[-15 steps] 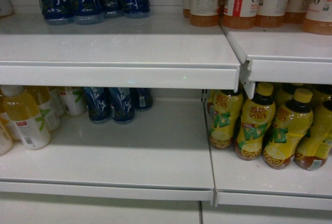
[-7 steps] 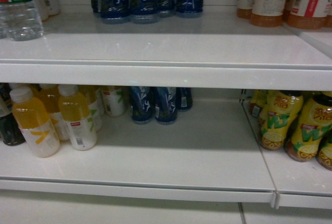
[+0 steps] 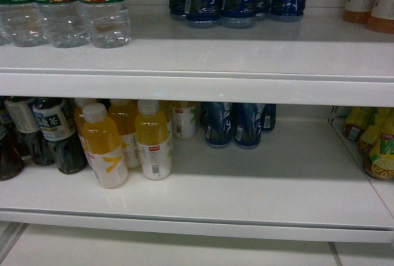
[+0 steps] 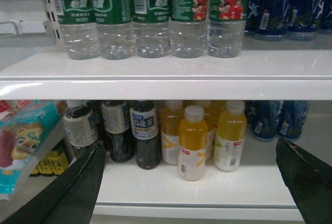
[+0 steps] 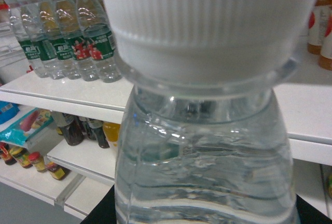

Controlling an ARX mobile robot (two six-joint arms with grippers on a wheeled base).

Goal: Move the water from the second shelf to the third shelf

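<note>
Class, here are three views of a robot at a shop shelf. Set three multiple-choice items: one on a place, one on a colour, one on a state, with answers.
1. In the head view, where are the green-labelled water bottles?
A. upper shelf, left
B. lower shelf, right
C. on the floor

2. What colour is the cap of the clear bottle closest to the right wrist camera?
A. red
B. white
C. green

3. How are the left gripper's fingers?
A. shut on a bottle
B. spread apart, holding nothing
C. out of sight

Answers:
1 A: the water bottles stand at the left of the upper shelf.
2 B: the clear bottle has a ribbed white cap.
3 B: the left gripper shows its fingers wide apart.
</note>
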